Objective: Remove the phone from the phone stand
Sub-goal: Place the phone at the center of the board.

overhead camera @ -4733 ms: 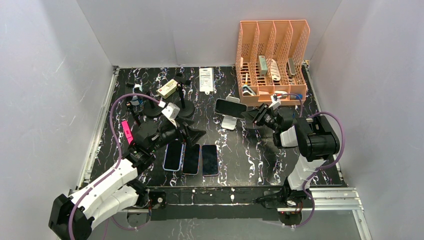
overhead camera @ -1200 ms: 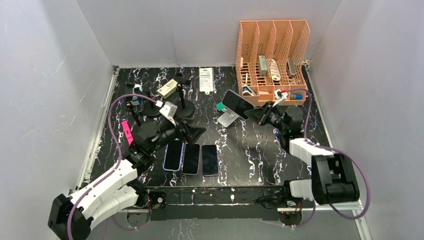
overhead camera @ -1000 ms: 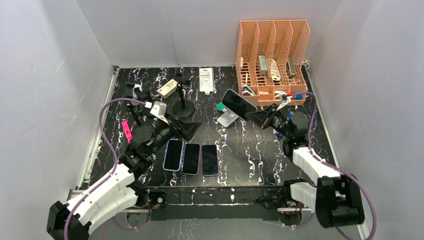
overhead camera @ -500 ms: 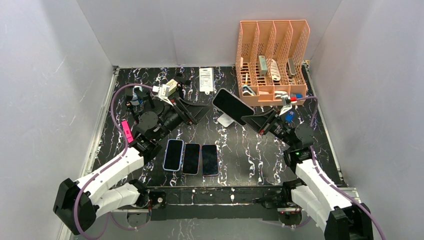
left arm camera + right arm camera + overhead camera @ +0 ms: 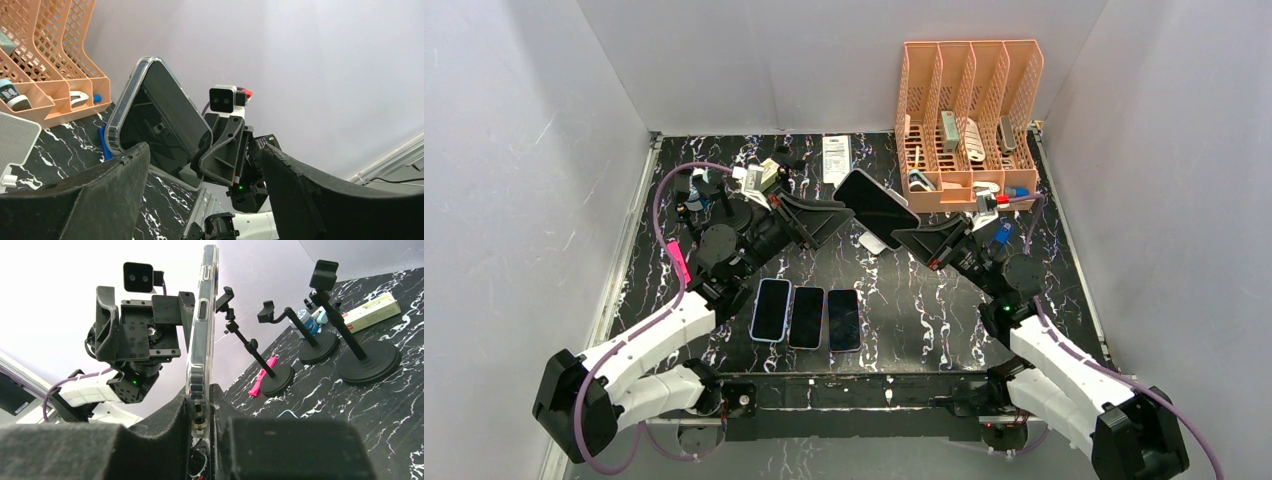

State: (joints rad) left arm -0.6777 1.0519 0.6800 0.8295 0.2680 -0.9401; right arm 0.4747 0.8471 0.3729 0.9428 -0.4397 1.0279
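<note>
Dark-screened phone in clear case (image 5: 876, 207) tilted, clamped in right claw (image 5: 914, 238); left claw (image 5: 837, 213) apart beside it; silver phone stand (image 5: 873, 242) beneath.

Nothing readable on my feeds, honestly. The white box (image 5: 836, 159) at the back of the table (image 5: 924, 300) has print on it, but it's too small to make out. The phone (image 5: 876, 207) screen is just black.
</note>
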